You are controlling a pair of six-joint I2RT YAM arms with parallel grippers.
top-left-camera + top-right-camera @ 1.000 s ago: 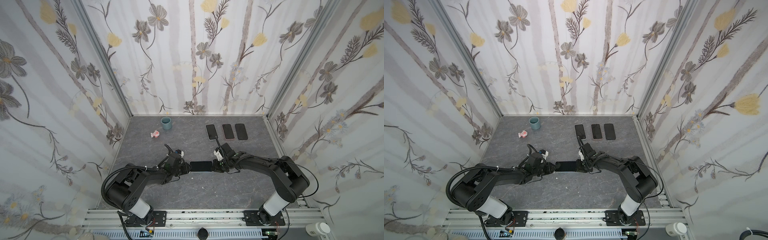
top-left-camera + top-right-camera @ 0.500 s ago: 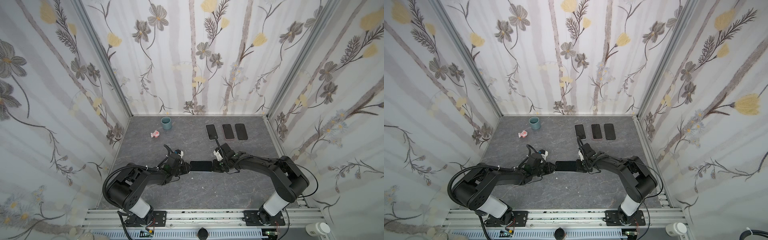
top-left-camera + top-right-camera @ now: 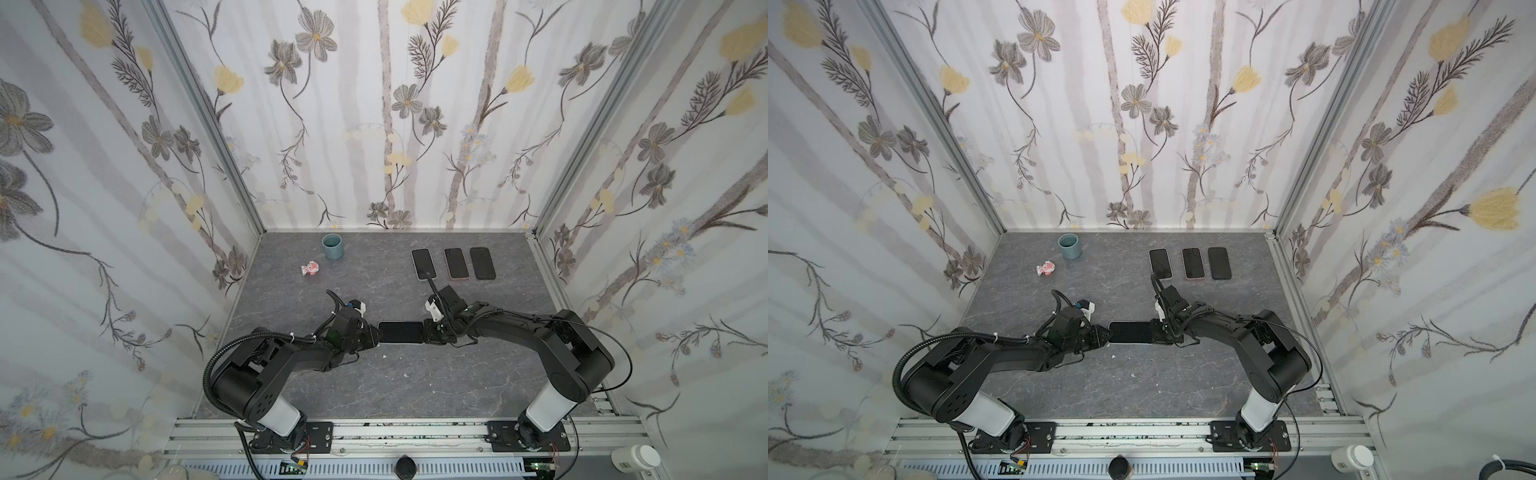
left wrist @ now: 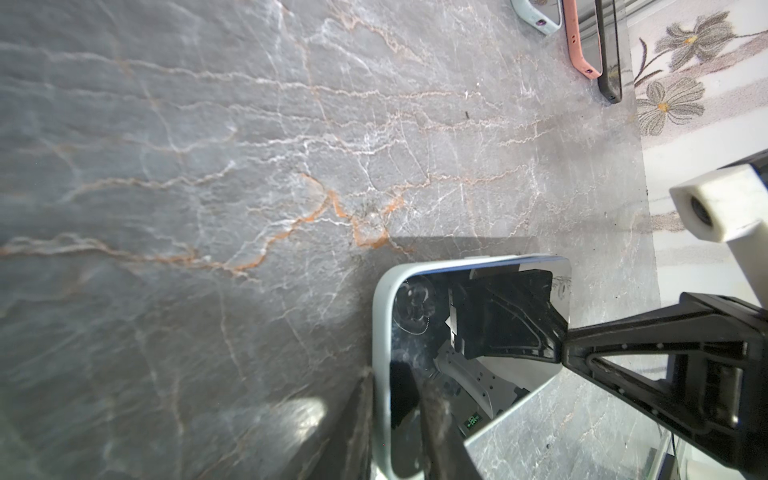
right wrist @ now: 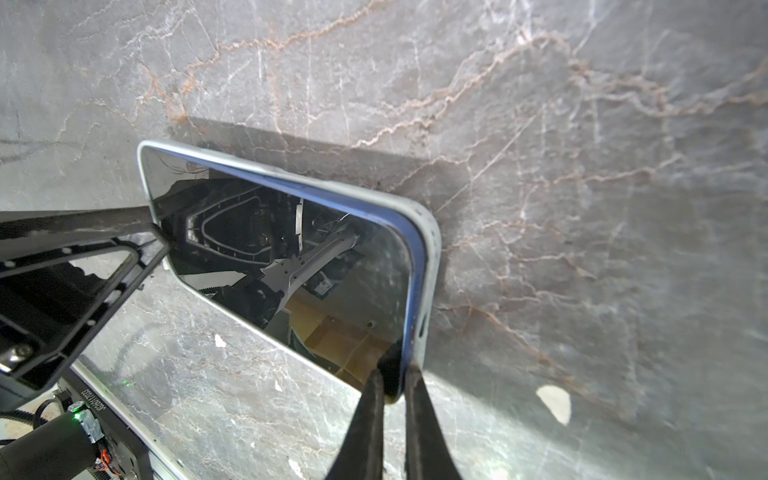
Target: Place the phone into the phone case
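Note:
A phone [image 3: 401,332] [image 3: 1131,332] with a dark glossy screen lies across the middle of the table, held between both grippers. A pale grey phone case [image 4: 380,332] [image 5: 432,257] wraps it. In the right wrist view the phone's blue edge [image 5: 415,270] stands a little proud of the case rim. My left gripper [image 3: 376,334] [image 3: 1106,334] [image 4: 399,415] is shut on the cased left end, one finger on the screen and one behind the case. My right gripper [image 3: 427,334] [image 3: 1155,332] [image 5: 390,382] is shut on the phone's right end corner.
Three more cased phones [image 3: 424,264] [image 3: 456,263] [image 3: 483,263] lie in a row at the back right. A blue-grey cup [image 3: 332,246] and a small pink-and-white item [image 3: 310,268] sit at the back left. A white bottle [image 3: 636,457] stands outside the front rail.

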